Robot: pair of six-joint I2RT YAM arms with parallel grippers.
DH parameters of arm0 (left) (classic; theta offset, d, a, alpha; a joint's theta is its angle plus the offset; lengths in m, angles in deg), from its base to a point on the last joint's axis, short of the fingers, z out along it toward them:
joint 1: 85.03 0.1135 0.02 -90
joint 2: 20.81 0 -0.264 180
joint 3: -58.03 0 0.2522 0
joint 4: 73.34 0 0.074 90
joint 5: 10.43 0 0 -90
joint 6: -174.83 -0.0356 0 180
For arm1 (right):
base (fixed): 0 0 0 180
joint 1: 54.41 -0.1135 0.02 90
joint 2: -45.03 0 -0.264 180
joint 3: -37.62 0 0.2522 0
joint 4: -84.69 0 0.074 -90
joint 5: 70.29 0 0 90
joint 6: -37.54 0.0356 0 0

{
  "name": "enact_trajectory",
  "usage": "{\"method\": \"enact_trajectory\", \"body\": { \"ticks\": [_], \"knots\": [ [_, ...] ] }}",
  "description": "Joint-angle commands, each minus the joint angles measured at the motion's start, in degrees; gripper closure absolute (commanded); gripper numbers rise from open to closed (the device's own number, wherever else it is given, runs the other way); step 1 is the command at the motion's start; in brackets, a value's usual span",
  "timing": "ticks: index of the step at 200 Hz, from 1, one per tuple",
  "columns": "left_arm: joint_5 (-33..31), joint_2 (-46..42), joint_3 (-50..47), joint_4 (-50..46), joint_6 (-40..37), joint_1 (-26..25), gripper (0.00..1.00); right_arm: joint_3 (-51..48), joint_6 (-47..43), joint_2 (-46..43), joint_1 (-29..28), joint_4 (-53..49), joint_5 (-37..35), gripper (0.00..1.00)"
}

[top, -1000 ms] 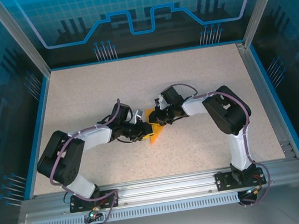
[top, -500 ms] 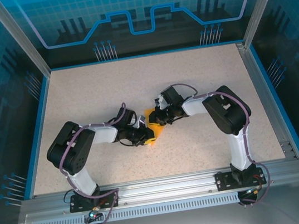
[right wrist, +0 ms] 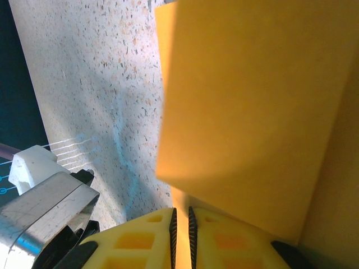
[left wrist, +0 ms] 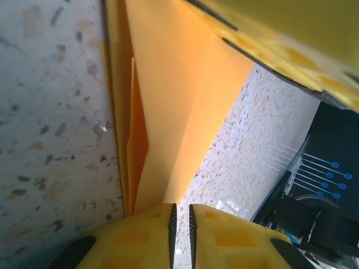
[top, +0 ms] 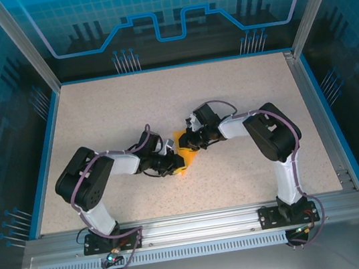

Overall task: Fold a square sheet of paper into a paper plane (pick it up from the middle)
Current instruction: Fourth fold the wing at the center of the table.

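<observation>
Top external, paper (top: 182, 168) largely hidden beneath left claw (top: 171, 162), right claw (top: 186, 144)

Paper (top: 182, 168) on table (top: 128, 108) centre, left gripper (top: 175, 163) at its left, right gripper (top: 188, 145) opposite

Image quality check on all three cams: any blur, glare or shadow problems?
Top external: sharp, evenly lit, shadows faint; paper tiny and half hidden. Left wrist: paper very close, creases soft, and slight glare on the table right of the paper. Right wrist: paper is a blurred orange slab with smeared edges; soft bluish shadow across the table.
</observation>
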Motion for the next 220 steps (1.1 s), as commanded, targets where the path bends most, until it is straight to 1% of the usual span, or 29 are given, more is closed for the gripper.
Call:
{"method": "enact_trajectory", "body": {
  "ticks": [1,15,53,78,95,113,136,151,176,198,220],
  "knots": [
    [2.11,0.15,-3.31,-10.0,-1.09,-1.24,0.81,-2.22,-1.41,4.54,0.9,-7.79,-7.21,0.83],
    [2.97,-0.13,-3.85,-10.58,-1.18,-1.22,0.81,-2.09,-1.4,4.69,0.91,-7.7,-7.13,0.83],
    [2.51,-0.62,-5.63,-12.22,-0.04,-1.22,0.82,-2.44,-1.48,4.54,0.93,-7.59,-7.08,0.83],
    [2.69,-1.4,-6.74,-11.48,1.76,-1.21,0.83,-2.71,-1.39,4.47,0.93,-7.36,-6.94,0.83],
    [2.97,-3.78,-7.66,-10.32,2.88,-1.26,0.83,-2.91,-1.28,4.45,0.71,-7.2,-6.94,0.83],
    [3.43,-8.17,-8.33,-8.27,4.28,-1.2,0.83,-3.18,-1.2,4.36,0.78,-7.04,-6.97,0.83],
    [1.6,-13.52,-6.47,-9.01,4.76,-0.53,0.82,-3.36,-1.04,4.54,0.77,-6.78,-6.86,0.83],
    [-0.27,-15.06,-4.33,-8.71,5.31,0.23,0.81,-3.39,-0.96,4.67,0.76,-6.6,-6.79,0.83],
    [-1.11,-13.17,-0.4,-5.22,7.03,0.55,0.8,-3.38,-0.97,4.71,0.81,-6.43,-6.73,0.83],
    [-2.09,-8.84,2.11,-4.09,7.99,0.49,0.78,-3.37,-0.87,4.63,0.76,-6.34,-6.59,0.83],
    [-1.68,-4.27,2.64,1.05,10.25,0.53,0.76,-3.32,-0.91,4.6,0.81,-6.24,-6.68,0.83]
  ]
}}
